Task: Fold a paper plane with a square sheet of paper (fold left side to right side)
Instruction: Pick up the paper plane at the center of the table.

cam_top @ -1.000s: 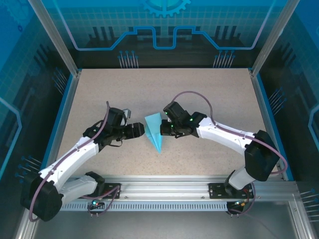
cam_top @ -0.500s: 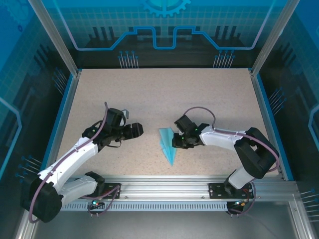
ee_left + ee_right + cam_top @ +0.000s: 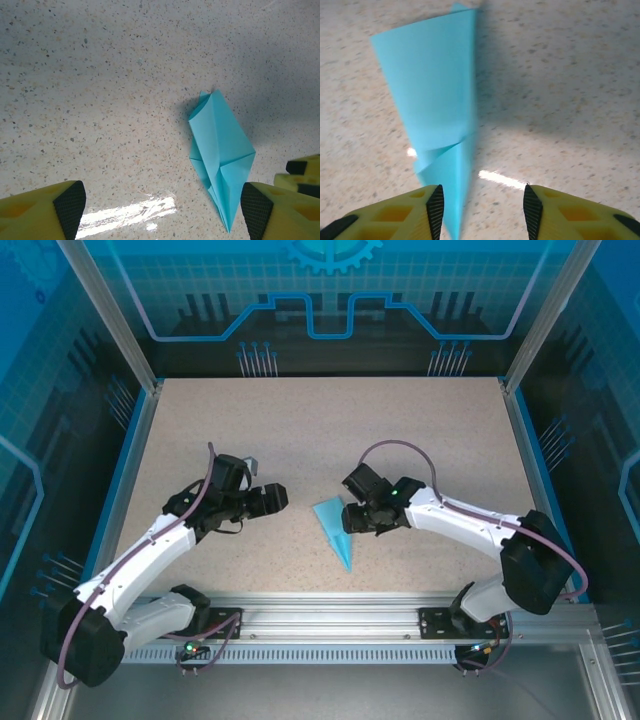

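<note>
paper plane (image 3: 335, 530): one, lying on the surface (image 3: 300, 430)
left pincer (image 3: 278, 497): one — gaping wide, holding nothing
right pincer (image 3: 349, 519): one — standing parted beside the plane, gripping nothing

Cyan paper plane (image 3: 336, 528) lies folded on the table as a slim, pointed dart with 1 centre crease, broad end away from the arm bases, sharp tip toward them. It rests just beside the parted right claw (image 3: 350, 521), its narrow end lying below that claw's 2 fingers, and sits apart from the wide-open left claw (image 3: 277, 498).
</note>
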